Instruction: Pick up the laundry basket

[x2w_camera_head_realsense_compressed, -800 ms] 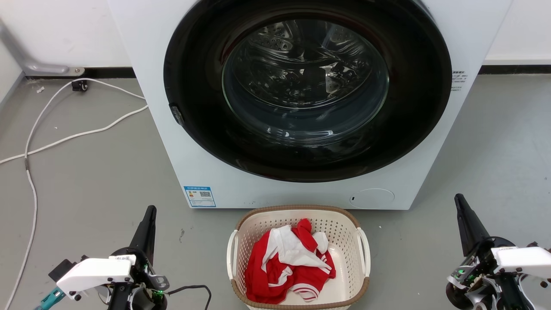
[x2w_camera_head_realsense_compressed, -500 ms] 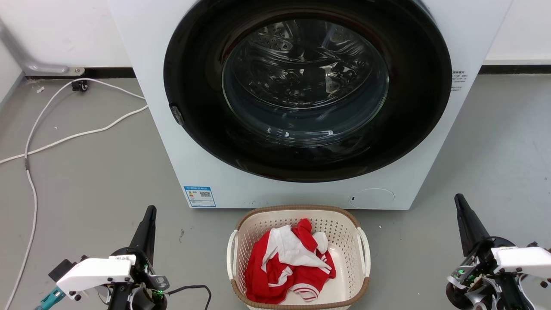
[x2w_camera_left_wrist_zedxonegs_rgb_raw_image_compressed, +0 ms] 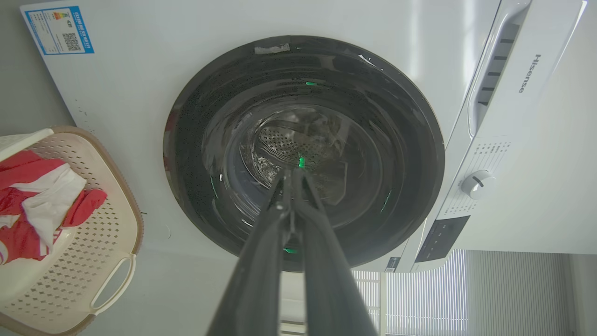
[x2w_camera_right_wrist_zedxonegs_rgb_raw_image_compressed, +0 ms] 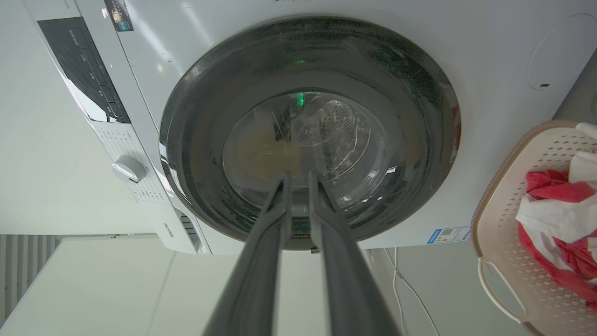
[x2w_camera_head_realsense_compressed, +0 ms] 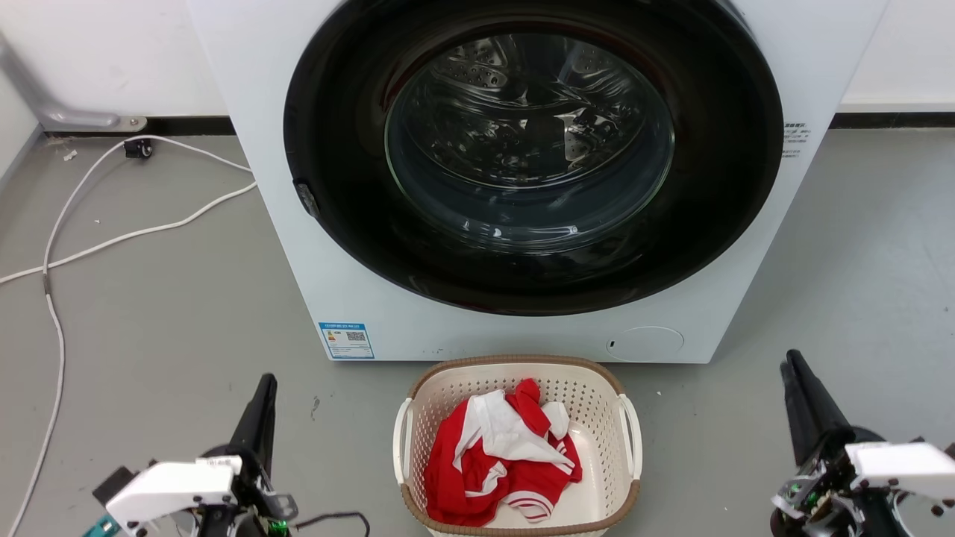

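Left claw (x2w_camera_head_realsense_compressed: 267,380) pinched together, right claw (x2w_camera_head_realsense_compressed: 788,362) slightly parted, both empty; laundry basket (x2w_camera_head_realsense_compressed: 515,359) looks light, stiff plastic; grip its white side handles (x2w_camera_head_realsense_compressed: 636,440).

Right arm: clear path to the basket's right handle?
Probably yes. Only bare floor lies between the right gripper and the right handle of the laundry basket. It points toward the washing machine, so it would need to turn inward.
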`<state>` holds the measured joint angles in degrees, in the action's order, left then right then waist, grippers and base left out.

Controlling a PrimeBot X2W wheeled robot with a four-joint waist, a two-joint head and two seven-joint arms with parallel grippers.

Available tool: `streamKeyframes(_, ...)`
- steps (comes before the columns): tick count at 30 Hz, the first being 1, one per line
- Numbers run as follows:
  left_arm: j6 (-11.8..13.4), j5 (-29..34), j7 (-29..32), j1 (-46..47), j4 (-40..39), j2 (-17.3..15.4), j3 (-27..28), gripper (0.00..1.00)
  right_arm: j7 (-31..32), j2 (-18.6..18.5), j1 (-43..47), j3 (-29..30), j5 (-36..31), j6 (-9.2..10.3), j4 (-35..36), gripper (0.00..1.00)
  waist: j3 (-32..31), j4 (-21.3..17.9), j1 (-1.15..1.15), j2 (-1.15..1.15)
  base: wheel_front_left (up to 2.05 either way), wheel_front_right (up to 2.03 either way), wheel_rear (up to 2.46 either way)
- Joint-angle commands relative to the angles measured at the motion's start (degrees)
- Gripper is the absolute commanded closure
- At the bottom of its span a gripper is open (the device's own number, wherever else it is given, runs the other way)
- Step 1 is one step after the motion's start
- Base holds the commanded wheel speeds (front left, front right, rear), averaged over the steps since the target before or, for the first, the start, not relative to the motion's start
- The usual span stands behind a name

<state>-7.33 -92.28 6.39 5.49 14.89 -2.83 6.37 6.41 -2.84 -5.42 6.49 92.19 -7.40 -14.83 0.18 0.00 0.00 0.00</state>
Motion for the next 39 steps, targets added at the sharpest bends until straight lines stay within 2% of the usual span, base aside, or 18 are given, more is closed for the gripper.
streamKeyframes(1, 0.0, 0.0, -0.3, -0.2, -0.2, 0.0, -0.3, 0.00, -0.3, 0.0, 0.2, -0.2, -0.1, 0.01, 0.1, 0.00, 0.0, 0.0, 0.00, 0.00, 0.00, 0.00, 0.00)
streamKeyframes(8, 0.0, 1.9, -2.4, -0.6, -1.8, 0.0, -1.9, 0.00, -2.4, -0.1, 1.4, -1.3, -1.7, 0.00, 1.5, 0.00, 0.0, 0.0, 0.00, 0.00, 0.00, 0.00, 0.00)
streamKeyframes(17, 0.0, 11.8, -4.6, -0.8, -3.3, 0.0, -3.1, 0.00, -4.6, -0.2, 2.3, -1.5, -10.5, -0.01, 3.2, 0.00, 0.0, 0.2, 0.00, 0.00, 0.00, 0.00, 0.00)
streamKeyframes(26, 0.0, 24.4, -6.8, -1.2, -5.3, 0.0, -4.6, 0.00, -6.8, -0.1, 3.6, -1.7, -26.7, -0.03, 5.9, 0.00, 0.0, 0.4, 0.00, 0.00, 0.00, 0.00, 0.00)
streamKeyframes(27, 0.0, 28.8, -7.4, -1.2, -5.7, 0.0, -5.3, 0.00, -7.5, -0.1, 3.9, -2.0, -32.1, -0.03, 6.5, 0.00, 0.0, 0.5, 0.00, 0.00, 0.00, 0.00, 0.00)
streamKeyframes(39, 1.0, 43.1, -10.0, -1.4, -7.0, -0.7, -7.9, 0.00, -8.6, -0.1, 5.0, -3.5, -47.9, -0.05, 9.5, 0.00, 0.1, 0.7, 0.00, 0.00, 0.00, 0.00, 0.00)
